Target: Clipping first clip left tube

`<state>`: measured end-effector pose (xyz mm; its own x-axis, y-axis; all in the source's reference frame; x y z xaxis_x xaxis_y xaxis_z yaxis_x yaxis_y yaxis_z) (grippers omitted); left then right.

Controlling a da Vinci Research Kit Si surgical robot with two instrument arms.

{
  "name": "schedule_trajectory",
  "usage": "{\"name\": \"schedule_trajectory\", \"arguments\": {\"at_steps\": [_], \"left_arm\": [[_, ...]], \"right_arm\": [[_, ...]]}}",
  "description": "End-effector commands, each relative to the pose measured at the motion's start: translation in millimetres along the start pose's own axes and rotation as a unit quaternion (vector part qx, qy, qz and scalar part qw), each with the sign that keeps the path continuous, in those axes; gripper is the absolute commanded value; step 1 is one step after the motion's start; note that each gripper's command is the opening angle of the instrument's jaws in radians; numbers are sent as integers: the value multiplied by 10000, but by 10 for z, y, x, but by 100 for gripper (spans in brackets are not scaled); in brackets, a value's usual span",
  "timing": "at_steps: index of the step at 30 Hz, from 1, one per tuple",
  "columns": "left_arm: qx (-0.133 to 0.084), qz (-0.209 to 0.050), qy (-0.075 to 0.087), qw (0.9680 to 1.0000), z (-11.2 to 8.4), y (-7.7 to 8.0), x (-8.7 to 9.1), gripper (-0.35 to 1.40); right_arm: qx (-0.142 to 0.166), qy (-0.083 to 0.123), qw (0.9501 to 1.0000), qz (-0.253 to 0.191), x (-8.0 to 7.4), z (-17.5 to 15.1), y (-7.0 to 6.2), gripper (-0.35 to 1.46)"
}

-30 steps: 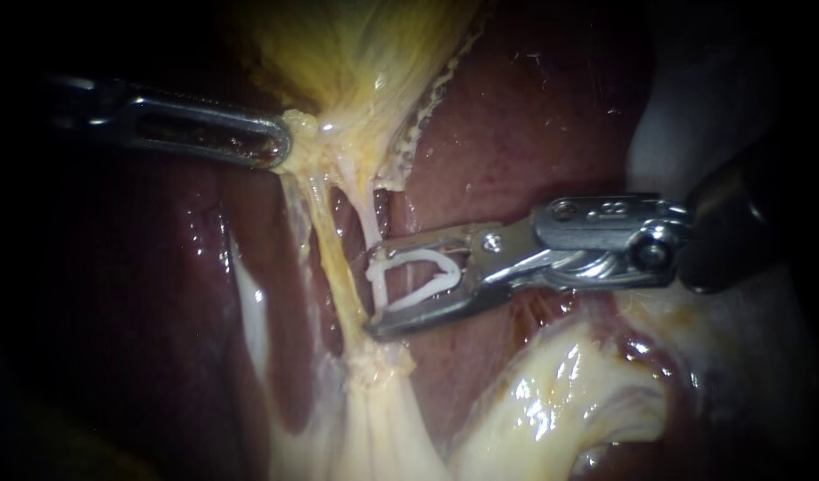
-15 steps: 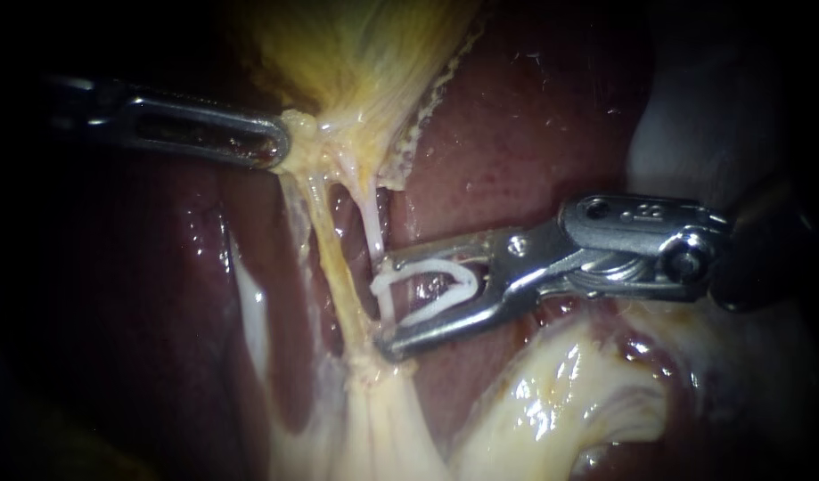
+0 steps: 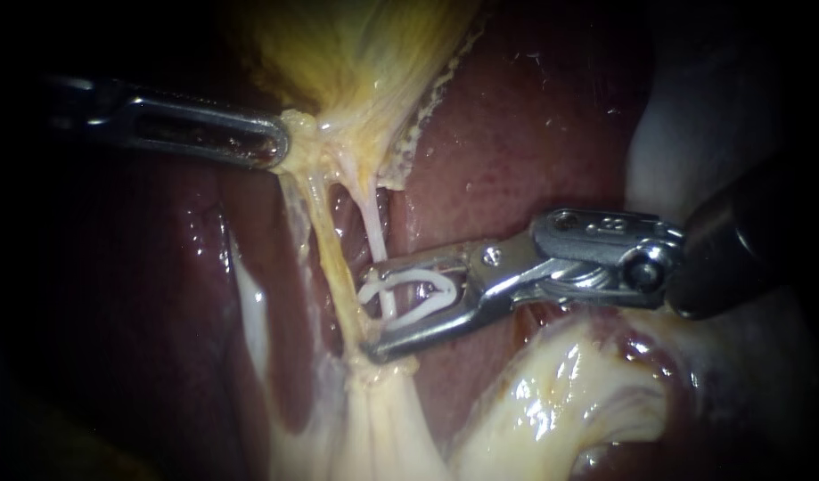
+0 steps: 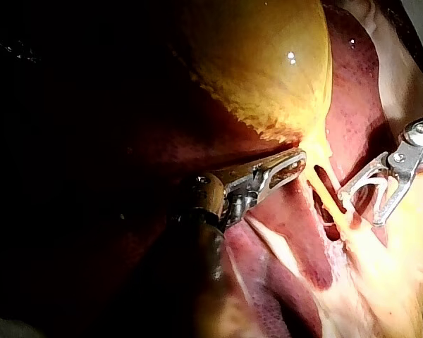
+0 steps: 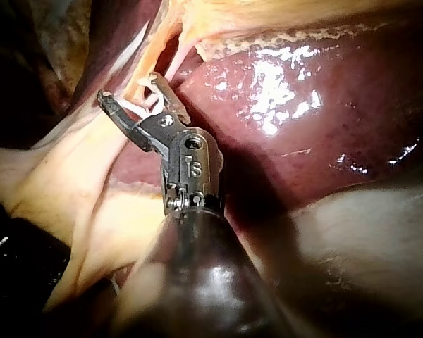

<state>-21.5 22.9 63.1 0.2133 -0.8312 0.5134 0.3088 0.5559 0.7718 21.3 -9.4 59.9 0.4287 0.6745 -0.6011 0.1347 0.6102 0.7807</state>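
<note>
My left instrument point(image 3: 280, 147) comes in from the upper left, its jaws shut on the neck of the yellow gallbladder point(image 3: 356, 53); the left wrist view shows the same hold point(image 4: 292, 165). Two tubes run down from there: a yellowish left tube point(image 3: 333, 258) and a thin white tube point(image 3: 371, 227) beside it. My right instrument point(image 3: 371, 307) holds a white clip point(image 3: 409, 277) between its spread jaws. The thin white tube passes inside the clip. The jaw tips reach the left tube's edge. The right wrist view shows the jaws point(image 5: 129, 88) astride the strands.
Dark red liver point(image 3: 516, 116) lies behind and on both sides of the tubes. Pale yellow fatty tissue point(image 3: 552, 401) bulges just below the right instrument's wrist. Whitish tissue point(image 3: 676, 116) sits at the far right.
My right instrument drew back to the right, then came left again and now sits a little lower on the tubes. The left instrument has held still.
</note>
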Motion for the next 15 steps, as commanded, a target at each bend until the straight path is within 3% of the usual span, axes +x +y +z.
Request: {"name": "schedule_trajectory", "arguments": {"at_steps": [1, 9, 15], "left_arm": [[-1, 0, 0, 10000, 0, 0, 0, -35], [-3, 1, -1, 10000, 0, 0, 1, -35], [-4, 3, -1, 10000, 1, 0, 1, -35]], "right_arm": [[-13, -25, 10000, -9, -1, 2, 3, 49], [-92, -41, 9999, -17, -1, 25, 19, 49], [-85, 33, 10000, -19, 6, 42, 16, 50]]}}
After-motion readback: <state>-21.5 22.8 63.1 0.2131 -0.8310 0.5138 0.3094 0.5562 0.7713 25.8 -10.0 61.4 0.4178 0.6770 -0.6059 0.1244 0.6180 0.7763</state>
